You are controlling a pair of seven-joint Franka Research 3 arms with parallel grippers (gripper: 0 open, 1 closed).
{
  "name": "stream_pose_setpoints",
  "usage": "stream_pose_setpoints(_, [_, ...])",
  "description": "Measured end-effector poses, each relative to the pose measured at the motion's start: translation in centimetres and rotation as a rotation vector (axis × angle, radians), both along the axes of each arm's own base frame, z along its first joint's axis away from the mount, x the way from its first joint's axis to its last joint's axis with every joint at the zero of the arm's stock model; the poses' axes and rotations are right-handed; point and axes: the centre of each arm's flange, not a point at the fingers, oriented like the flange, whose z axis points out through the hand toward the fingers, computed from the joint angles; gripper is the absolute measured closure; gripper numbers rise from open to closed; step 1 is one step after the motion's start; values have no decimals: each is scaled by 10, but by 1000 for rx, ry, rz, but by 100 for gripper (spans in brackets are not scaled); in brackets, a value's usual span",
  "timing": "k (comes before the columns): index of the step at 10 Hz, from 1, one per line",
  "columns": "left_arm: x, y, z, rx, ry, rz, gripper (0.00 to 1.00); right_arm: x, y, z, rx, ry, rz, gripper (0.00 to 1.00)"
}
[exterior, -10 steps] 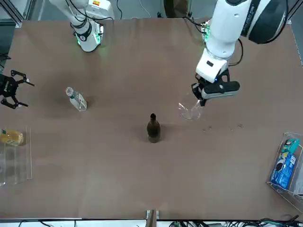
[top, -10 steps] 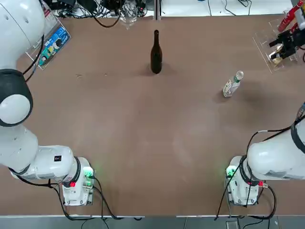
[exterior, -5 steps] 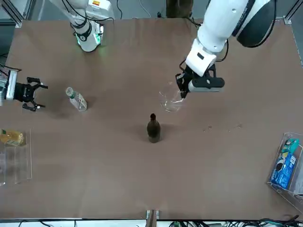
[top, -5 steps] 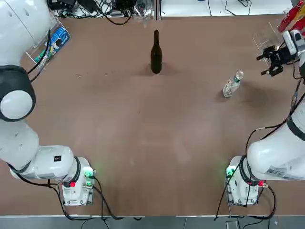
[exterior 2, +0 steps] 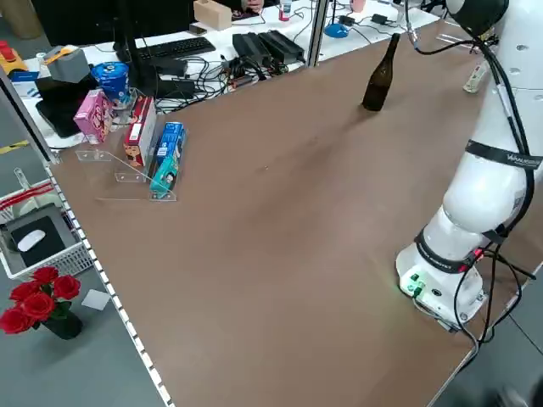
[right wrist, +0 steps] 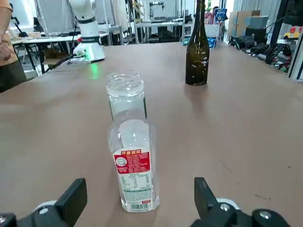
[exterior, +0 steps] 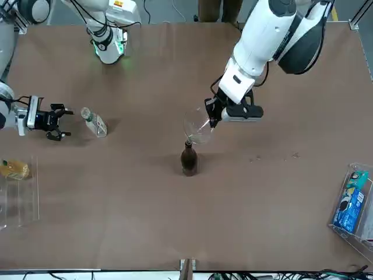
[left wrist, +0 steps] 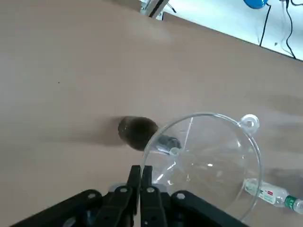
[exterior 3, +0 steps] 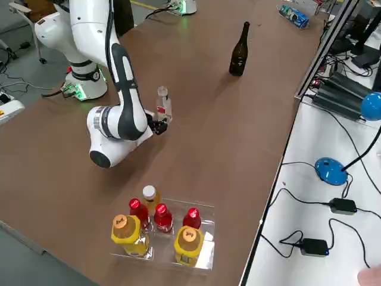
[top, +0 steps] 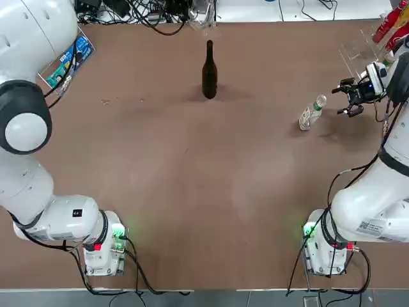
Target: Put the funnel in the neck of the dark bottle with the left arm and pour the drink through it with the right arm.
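The dark bottle (top: 209, 70) stands upright at the far middle of the table. My left gripper (exterior: 211, 116) is shut on the rim of the clear funnel (exterior: 197, 125) and holds it tilted just above the dark bottle (exterior: 187, 158). In the left wrist view the funnel (left wrist: 208, 163) has its spout close beside the bottle's mouth (left wrist: 136, 132). The drink (top: 312, 112) stands at the right. My right gripper (top: 340, 97) is open and low, a short way to the drink's right, pointing at it. The right wrist view shows the drink (right wrist: 132, 161) ahead of the spread fingers (right wrist: 72, 201).
A clear tray (exterior 3: 202, 253) of red and yellow bottles sits at the far right corner. A stand with coloured boxes (exterior 2: 161, 157) is at the far left. Cables and a frame post (top: 209, 13) run along the far edge. Both arm bases (top: 102, 246) stand at the near edge.
My left gripper has carried the funnel from the left toward the dark bottle and now holds it over the neck. My right gripper moved from the tray down toward the drink.
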Motion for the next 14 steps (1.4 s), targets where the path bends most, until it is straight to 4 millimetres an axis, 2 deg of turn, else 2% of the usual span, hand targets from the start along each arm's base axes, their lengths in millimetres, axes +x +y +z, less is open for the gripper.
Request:
stream_pose_setpoints(3, [2,-7,-11,-8,15,-10,96,-2,5,-17,34,8,-6,0])
stream_pose_setpoints(6, [7,-10,-23,-6,11,-15,96,-3,15,-43,80,18,-23,0])
stream_pose_setpoints(10, [12,-16,-36,-13,8,-9,96,1,21,-49,93,12,-11,0])
stream_pose_setpoints(14, [11,-18,-42,-3,13,-16,96,2,34,-67,122,16,-5,0])
